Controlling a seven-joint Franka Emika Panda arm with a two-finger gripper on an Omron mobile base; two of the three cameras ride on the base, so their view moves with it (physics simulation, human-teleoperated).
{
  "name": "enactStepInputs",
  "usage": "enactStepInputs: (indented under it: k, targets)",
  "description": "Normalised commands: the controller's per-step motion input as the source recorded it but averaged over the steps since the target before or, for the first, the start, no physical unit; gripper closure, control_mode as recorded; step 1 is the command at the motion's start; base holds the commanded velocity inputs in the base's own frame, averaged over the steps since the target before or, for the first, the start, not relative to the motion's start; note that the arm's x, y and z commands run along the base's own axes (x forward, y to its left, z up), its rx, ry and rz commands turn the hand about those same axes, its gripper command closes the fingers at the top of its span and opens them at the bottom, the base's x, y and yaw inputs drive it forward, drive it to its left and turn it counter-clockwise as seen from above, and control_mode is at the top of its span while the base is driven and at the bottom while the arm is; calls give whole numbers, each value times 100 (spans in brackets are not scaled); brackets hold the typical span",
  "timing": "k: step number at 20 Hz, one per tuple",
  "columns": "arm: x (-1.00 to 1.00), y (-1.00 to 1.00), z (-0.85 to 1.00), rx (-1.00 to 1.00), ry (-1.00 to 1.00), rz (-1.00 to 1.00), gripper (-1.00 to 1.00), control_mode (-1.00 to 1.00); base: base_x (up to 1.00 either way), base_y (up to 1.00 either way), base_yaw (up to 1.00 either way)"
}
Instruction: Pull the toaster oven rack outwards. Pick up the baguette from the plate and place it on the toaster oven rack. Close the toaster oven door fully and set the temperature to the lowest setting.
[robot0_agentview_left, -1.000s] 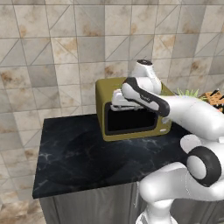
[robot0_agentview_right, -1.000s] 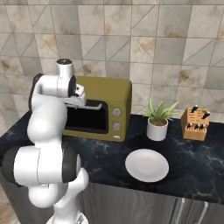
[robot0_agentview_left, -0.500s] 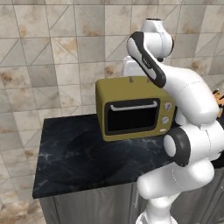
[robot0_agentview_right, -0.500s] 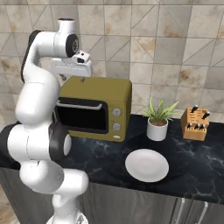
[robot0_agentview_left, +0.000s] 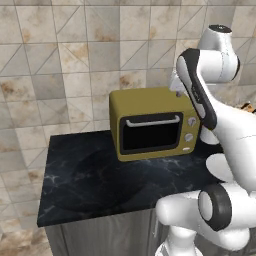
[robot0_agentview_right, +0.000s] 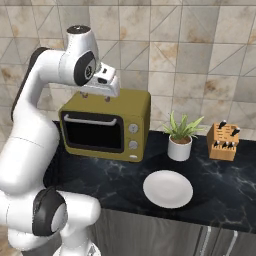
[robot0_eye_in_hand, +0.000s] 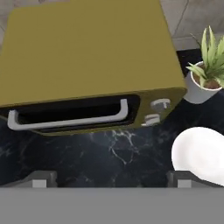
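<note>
Claw (robot0_agentview_right: 106, 98) hangs spread wide just above toaster oven (robot0_agentview_right: 105, 125), its door (robot0_agentview_right: 93, 133) shut.

toaster oven (robot0_agentview_right: 105, 125): on the counter (robot0_agentview_right: 220, 187), far against the wall.
toaster oven door (robot0_agentview_right: 93, 132): shut, on the oven's front, knobs to its right.
potted plant (robot0_agentview_right: 180, 136): just right of the oven.
knife block (robot0_agentview_right: 223, 141): right of the plant.
plate (robot0_agentview_right: 168, 188): near edge, before the plant.

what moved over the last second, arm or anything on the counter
The gripper rose from in front of the dark glass toaster oven door to above the olive-yellow toaster oven, jaws open and empty. The door stayed shut; the round white plate and potted plant kept their places.
</note>
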Motion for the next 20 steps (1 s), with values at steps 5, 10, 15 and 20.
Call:
enactStepInputs:
  k: [5, 10, 15, 20]
  targets:
    - [-88, -74, -34, 0, -40, -20, -100, -100, 0, 0, 0]
    - [-83, -81, 17, 2, -22, -16, -100, -100, 0, 0, 0]
    - [-76, -57, 9, 7, -12, -15, -100, -100, 0, 0, 0]
    - [-47, -27, 0, 11, -3, -13, -100, -100, 0, 0, 0]
